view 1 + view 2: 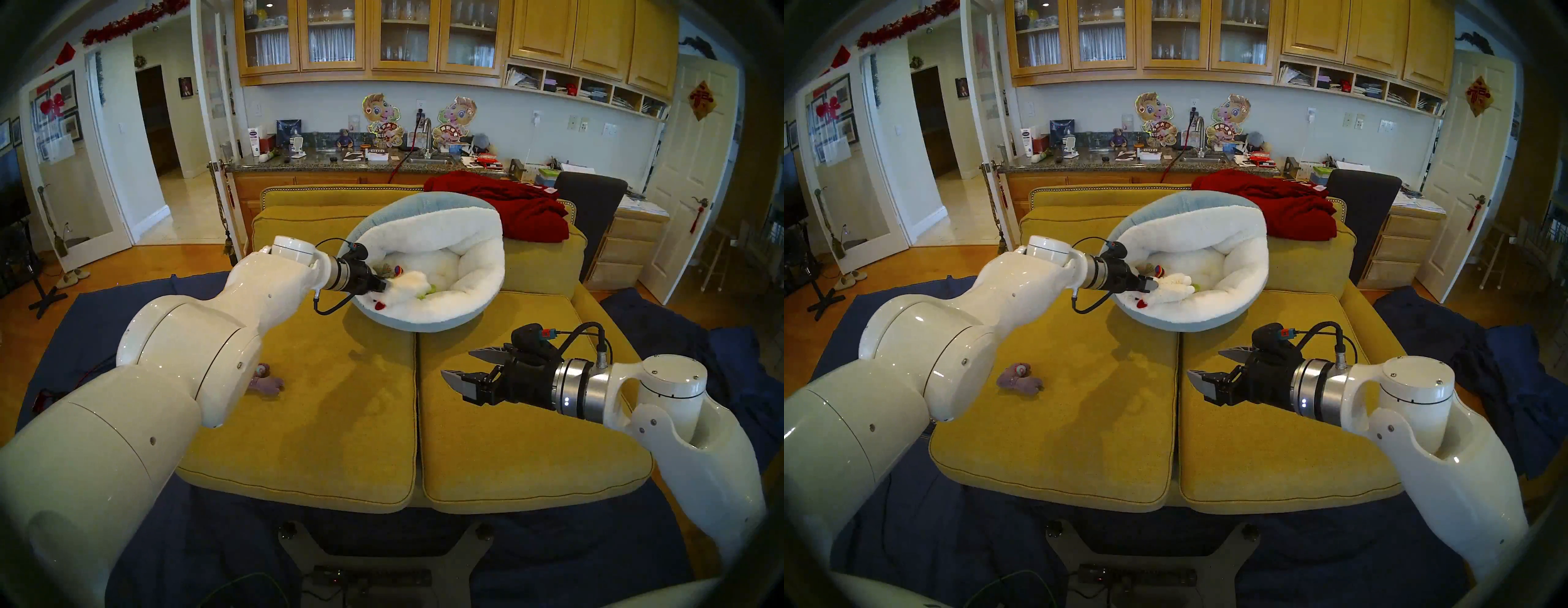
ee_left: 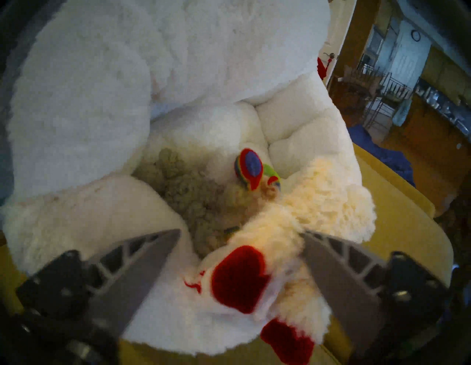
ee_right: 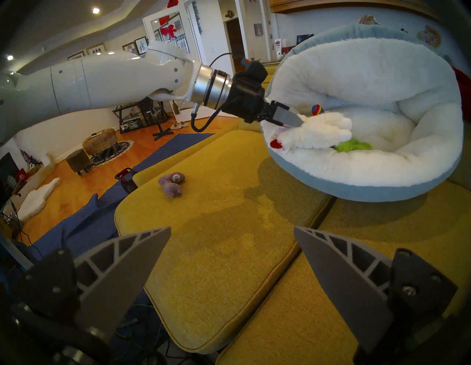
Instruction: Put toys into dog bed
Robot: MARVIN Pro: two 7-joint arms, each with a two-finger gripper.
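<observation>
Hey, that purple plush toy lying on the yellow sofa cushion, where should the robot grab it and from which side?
Grip the purple plush toy across its thick middle, coming straight down from above. It lies flat on the left sofa cushion with its limbs splayed, and nothing stands around it. The left gripper, open at the dog bed, is probably the nearer.

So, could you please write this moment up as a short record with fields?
dog bed: on the yellow sofa, tipped up at the back
white lamb: lying over the bed's near rim
left gripper: open, fingers either side of the lamb
right gripper: open, empty, above the sofa
purple-grey plush: on the sofa, outside the bed
green plush: inside the bed
</observation>
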